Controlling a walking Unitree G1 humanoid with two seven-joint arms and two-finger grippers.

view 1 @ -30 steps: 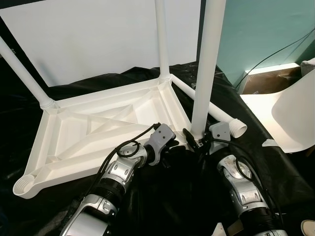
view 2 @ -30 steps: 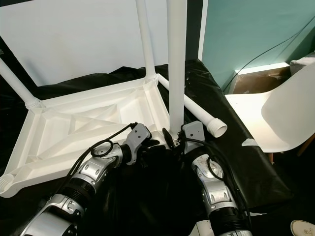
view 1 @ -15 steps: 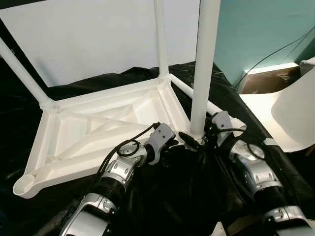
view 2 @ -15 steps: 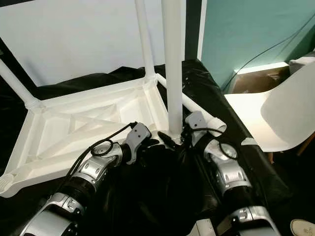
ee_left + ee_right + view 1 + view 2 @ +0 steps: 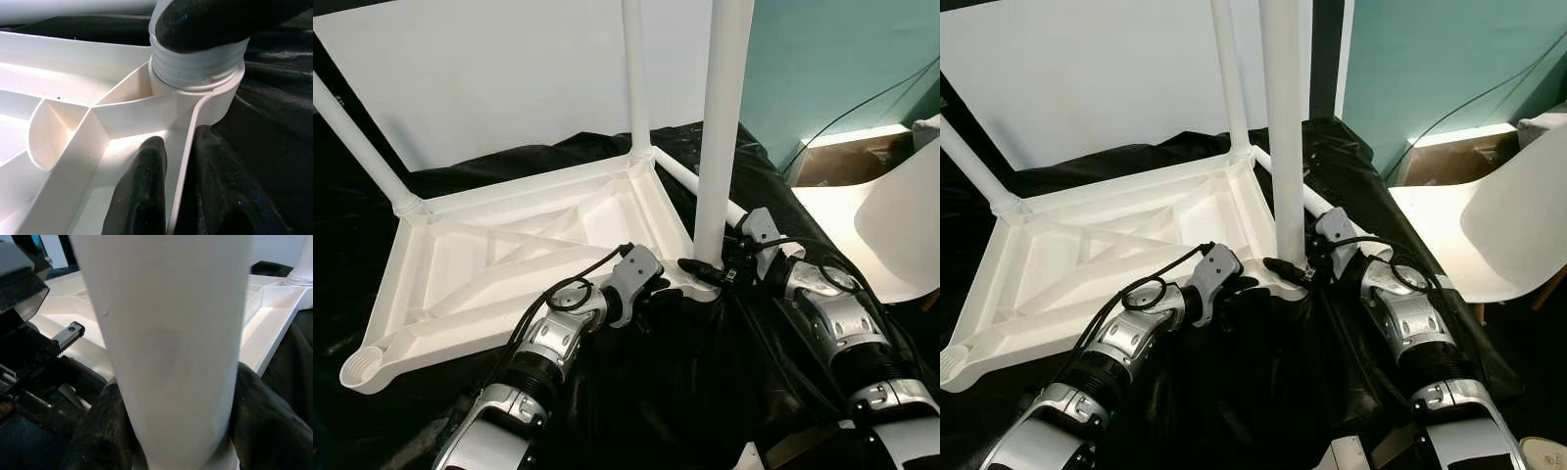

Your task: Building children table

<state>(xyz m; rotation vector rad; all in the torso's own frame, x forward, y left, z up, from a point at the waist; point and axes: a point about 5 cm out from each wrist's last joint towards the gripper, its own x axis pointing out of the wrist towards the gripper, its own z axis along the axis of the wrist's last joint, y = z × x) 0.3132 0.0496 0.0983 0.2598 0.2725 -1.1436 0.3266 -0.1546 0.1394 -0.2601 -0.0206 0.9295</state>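
Observation:
A white plastic children's table top (image 5: 509, 255) lies upside down on black cloth. Two legs (image 5: 636, 78) stand in its far corners. A third white leg (image 5: 720, 127) stands upright in the near right corner socket (image 5: 195, 73). My right gripper (image 5: 705, 269) is shut on this leg just above the socket, with black fingers (image 5: 98, 431) on either side of the tube. My left gripper (image 5: 656, 289) is shut on the table's rim beside that corner, one finger (image 5: 142, 196) inside the rim and one outside.
A loose white leg (image 5: 1317, 201) lies on the cloth behind the corner. The near left corner socket (image 5: 357, 367) holds nothing. A white chair (image 5: 901, 225) and a cardboard box (image 5: 842, 162) stand at the right. A white board (image 5: 489, 78) leans behind.
My right forearm has swung out to the right around the upright leg while the gripper stays at its base. The left arm and the table top have not moved.

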